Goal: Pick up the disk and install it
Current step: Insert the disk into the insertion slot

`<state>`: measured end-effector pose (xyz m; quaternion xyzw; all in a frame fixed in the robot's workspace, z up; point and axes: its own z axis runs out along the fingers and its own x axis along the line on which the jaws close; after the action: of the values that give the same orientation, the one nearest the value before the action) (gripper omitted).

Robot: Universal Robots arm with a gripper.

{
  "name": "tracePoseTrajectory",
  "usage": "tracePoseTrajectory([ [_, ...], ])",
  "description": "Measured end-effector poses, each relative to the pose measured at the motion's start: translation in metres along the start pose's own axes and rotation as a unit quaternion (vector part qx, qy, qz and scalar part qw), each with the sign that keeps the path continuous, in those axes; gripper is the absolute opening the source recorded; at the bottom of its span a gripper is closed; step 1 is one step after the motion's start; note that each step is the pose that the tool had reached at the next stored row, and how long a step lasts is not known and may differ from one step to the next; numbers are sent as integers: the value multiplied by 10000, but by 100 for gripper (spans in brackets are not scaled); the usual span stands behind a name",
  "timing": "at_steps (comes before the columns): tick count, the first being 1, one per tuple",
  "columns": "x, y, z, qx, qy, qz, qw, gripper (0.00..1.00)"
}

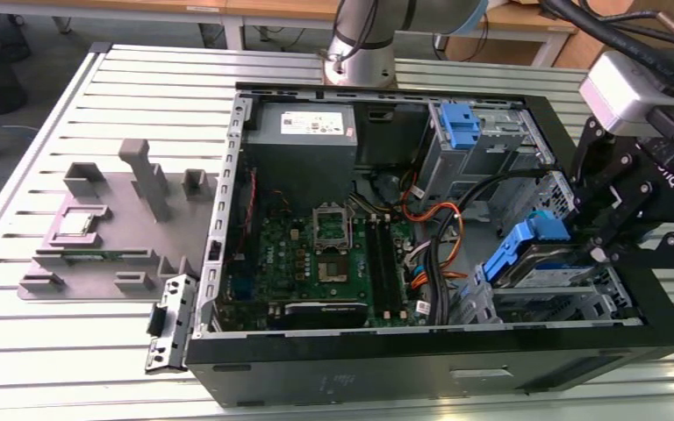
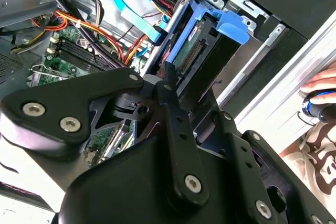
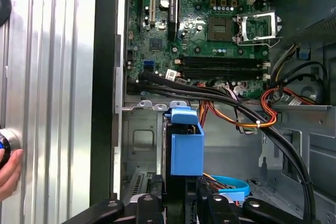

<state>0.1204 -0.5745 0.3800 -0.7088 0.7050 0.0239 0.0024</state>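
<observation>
Item: disk [image 1: 533, 256], a silver drive in a blue carrier. I see it tilted in the drive cage of the open computer case [image 1: 431, 373], on the exterior view's right, near the motherboard [image 1: 313, 254].
State of gripper [image 1: 585, 250]: clenched on the disk, straddling its body in the first wrist view.
Case rests on the slatted counter [image 1: 68, 368].
A person's hand [image 3: 8, 174] lies on the counter beside the case.

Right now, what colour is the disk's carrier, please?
The disk's carrier is bright blue; the first wrist view shows it best.
</observation>
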Motion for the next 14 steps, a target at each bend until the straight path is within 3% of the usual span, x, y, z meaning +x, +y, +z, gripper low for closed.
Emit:
tracePoseTrajectory([
  [2, 0, 0, 0, 0, 1, 1, 10000, 36],
  [3, 0, 0, 0, 0, 0, 1, 10000, 42],
  [7, 0, 0, 2, 0, -1, 0, 10000, 42],
  [10, 1, 11, 30, 22, -38, -3, 10000, 42],
  [14, 3, 35, 78, 65, -56, -18, 10000, 42],
])
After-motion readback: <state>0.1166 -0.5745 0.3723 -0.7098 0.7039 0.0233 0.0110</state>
